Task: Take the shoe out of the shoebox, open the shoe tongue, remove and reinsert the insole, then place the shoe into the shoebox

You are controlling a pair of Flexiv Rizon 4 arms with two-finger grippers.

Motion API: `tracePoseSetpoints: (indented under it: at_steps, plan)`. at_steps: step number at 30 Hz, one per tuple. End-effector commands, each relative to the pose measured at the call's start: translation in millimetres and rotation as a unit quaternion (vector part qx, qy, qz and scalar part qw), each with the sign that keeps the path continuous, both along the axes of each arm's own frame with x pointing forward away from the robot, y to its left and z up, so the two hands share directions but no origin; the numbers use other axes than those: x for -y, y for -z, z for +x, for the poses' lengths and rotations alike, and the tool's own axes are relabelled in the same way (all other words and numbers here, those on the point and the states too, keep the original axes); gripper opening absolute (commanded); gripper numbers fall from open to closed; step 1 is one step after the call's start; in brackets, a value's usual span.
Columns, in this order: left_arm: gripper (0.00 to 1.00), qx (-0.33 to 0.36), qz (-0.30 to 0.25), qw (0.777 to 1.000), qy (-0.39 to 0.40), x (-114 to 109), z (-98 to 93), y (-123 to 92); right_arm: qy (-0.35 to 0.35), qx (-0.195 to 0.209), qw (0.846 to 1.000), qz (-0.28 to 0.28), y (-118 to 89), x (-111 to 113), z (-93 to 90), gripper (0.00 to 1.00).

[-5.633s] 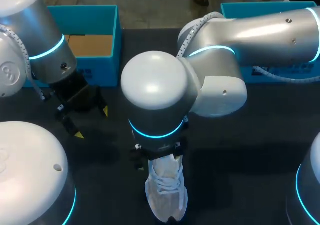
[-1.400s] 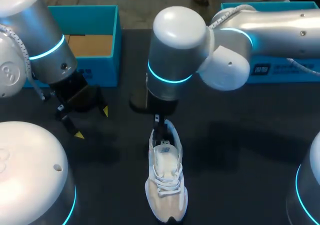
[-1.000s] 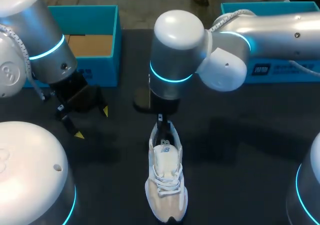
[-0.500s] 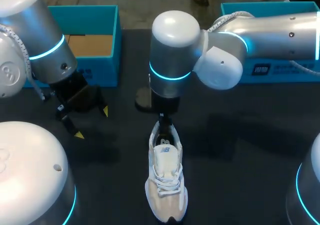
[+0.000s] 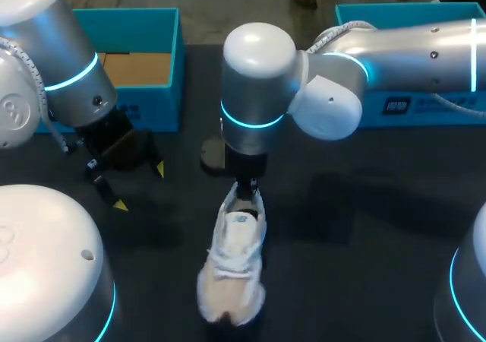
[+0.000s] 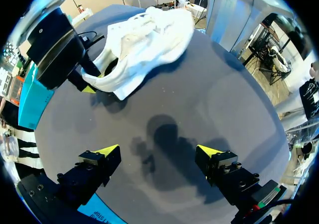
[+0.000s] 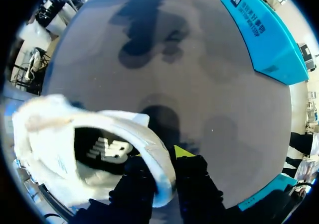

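Observation:
The white lace-up shoe (image 5: 230,262) is out on the dark table, toe toward the front edge and angled left. My right gripper (image 5: 244,191) comes straight down at its heel. In the right wrist view the right gripper (image 7: 159,157) is shut on the heel wall of the shoe (image 7: 75,149), one finger inside the opening and one outside. The left wrist view shows the shoe (image 6: 144,40) tilted, ahead of my open left gripper (image 6: 158,150), which holds nothing. That left gripper (image 5: 140,186) hangs left of the shoe, in front of the open blue shoebox (image 5: 163,106).
A second blue box part (image 5: 425,106) lies at the back right under my right arm, and it shows again in the right wrist view (image 7: 264,35). Bare dark tabletop (image 5: 364,235) spreads to the right of the shoe.
My right gripper has closed on the shoe's heel. The shoe has shifted, its toe swinging to the left. My left arm has stayed put.

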State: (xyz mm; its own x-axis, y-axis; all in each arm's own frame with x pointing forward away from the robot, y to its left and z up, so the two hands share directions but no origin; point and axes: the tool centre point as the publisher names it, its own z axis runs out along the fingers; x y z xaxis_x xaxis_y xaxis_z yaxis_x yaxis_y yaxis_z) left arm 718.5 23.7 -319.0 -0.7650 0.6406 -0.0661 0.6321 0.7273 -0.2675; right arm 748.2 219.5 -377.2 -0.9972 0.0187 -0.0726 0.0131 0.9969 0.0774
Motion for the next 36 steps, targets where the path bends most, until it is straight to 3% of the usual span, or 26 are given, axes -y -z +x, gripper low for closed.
tracePoseSetpoints:
  at_steps: [1, 7, 14, 19, 35, 36]
  plan:
    - [1.00, 0.000, 0.001, 1.000, 0.000, -0.1, -0.3, 0.0, 0.003, 0.015, 1.000, -0.003, -18.7, 7.4, -6.0, 0.00]
    - [1.00, 0.000, 0.001, 1.000, 0.000, -0.1, -0.3, 0.0, 0.001, 0.042, 0.999, -0.012, -46.3, 24.1, 2.3, 0.00]
    - [1.00, 0.000, 0.001, 1.000, 0.000, -0.1, -0.3, 0.0, -0.002, 0.084, 0.996, -0.036, -95.1, 45.7, 25.2, 0.00]
    - [1.00, 0.000, 0.001, 1.000, 0.000, -0.1, -0.3, 0.0, -0.041, 0.091, 0.995, -0.010, -129.2, 57.5, 38.8, 0.00]
    - [1.00, 0.000, 0.001, 1.000, 0.000, -0.1, -0.3, 0.0, -0.041, 0.091, 0.995, -0.010, -129.2, 57.5, 38.8, 0.00]
    - [1.00, 0.000, 0.001, 1.000, 0.000, -0.1, -0.3, 0.0, -0.033, 0.088, 0.995, -0.037, -126.4, 55.9, 38.9, 0.00]
